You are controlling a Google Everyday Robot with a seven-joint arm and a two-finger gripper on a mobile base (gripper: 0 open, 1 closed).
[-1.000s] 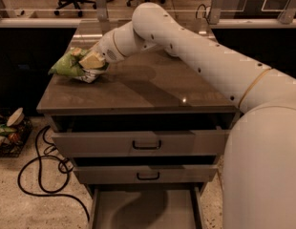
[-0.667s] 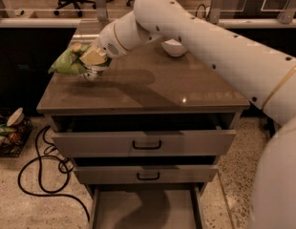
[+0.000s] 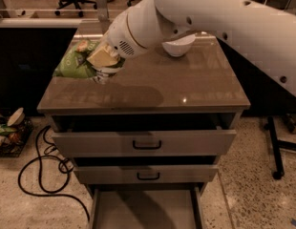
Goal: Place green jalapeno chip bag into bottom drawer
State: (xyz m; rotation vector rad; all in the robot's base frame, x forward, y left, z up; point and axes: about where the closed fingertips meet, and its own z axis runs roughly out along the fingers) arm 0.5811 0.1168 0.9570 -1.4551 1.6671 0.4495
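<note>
The green jalapeno chip bag (image 3: 74, 60) is a crinkled light-green foil bag. It hangs above the left side of the cabinet top (image 3: 186, 87), casting a shadow on it. My gripper (image 3: 103, 67) is shut on the bag's right end, with my white arm reaching in from the upper right. The bottom drawer (image 3: 145, 210) is pulled out at the foot of the cabinet and shows a plain pale floor. It lies well below and in front of the bag.
A white bowl (image 3: 178, 46) stands at the back of the cabinet top, partly behind my arm. Two upper drawers (image 3: 147, 144) with black handles are slightly open. Black cables (image 3: 38, 175) and clutter (image 3: 7, 128) lie on the floor at left. A black stand leg (image 3: 274, 147) is at right.
The bag has been lifted off the back-left corner of the cabinet top and carried a little forward in my gripper. The view has not shifted.
</note>
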